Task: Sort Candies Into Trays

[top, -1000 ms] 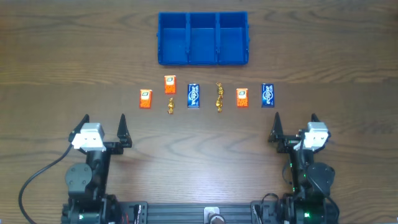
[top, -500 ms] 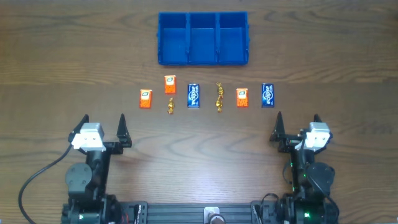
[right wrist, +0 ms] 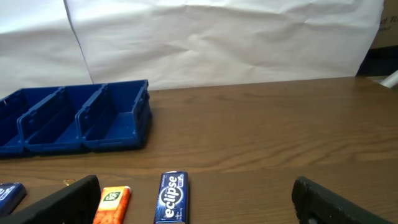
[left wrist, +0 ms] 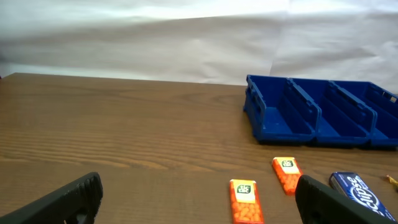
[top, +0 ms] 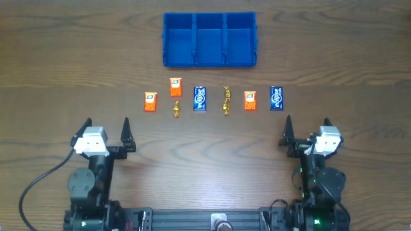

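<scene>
Nothing has shifted since a second ago: both arms sit where they were, and the candies lie in the same row. Our left gripper (top: 107, 123) is raised near its base with its jaws wide apart, holding nothing; our right gripper (top: 306, 122) is the same.

Bare table (top: 205, 154) runs between the grippers and just ahead of each. Beyond the left jaws lie the first orange box (top: 150, 101), the second orange box (top: 175, 86), a gold candy (top: 176, 110) and the left blue pack (top: 200, 99). Beyond the right jaws lie the third orange box (top: 250, 100) and the right blue pack (top: 277, 97). Between the two groups sit the paired gold candies (top: 226, 99).

Well past the row stands the blue tray (top: 209, 62), with three compartments side by side and open wood on both flanks. In the wrist views, the table's far edge meets a white backdrop (right wrist: 217, 43).
</scene>
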Robot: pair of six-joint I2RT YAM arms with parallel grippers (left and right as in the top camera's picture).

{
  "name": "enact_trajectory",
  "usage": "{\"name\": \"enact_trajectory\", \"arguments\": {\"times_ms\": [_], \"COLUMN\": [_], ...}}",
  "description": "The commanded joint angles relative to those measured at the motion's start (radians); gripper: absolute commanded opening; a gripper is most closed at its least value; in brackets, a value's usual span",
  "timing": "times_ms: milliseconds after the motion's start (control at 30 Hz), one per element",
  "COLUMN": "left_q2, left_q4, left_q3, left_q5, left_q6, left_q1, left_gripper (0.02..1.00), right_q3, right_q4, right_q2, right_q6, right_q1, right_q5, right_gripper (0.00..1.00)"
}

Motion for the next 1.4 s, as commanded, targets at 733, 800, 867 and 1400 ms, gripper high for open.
{"name": "enact_trajectory", "arguments": {"times_ms": [733, 800, 867, 1400], "left_q2": [-0.006, -0.006, -0.006, -0.006], "left_q4": [-0.051, -0.051, -0.051, -0.053], "left_q3": [-0.014, -0.014, -0.014, -0.014], "left_q5": [-0.009, -0.009, -0.009, -0.106], "left_q6": [0.006, 0.006, 0.006, 0.006], "left_q1": [0.003, 0.003, 0.003, 0.002], "left_gripper": [0.996, 0.996, 0.996, 0.996], "right_q3": [-0.001, -0.001, -0.001, -0.001], "right_q4": [-0.008, -0.008, -0.008, -0.008], "right_q2": [-0.002, -0.002, -0.002, -0.002], "right_q6": [-0.006, -0.006, -0.006, -0.006], "right_q1": [0.005, 0.005, 0.005, 0.005], "right_q5": [0.017, 0.017, 0.017, 0.017], "right_gripper": [0.998, 0.998, 0.998, 0.998]}}
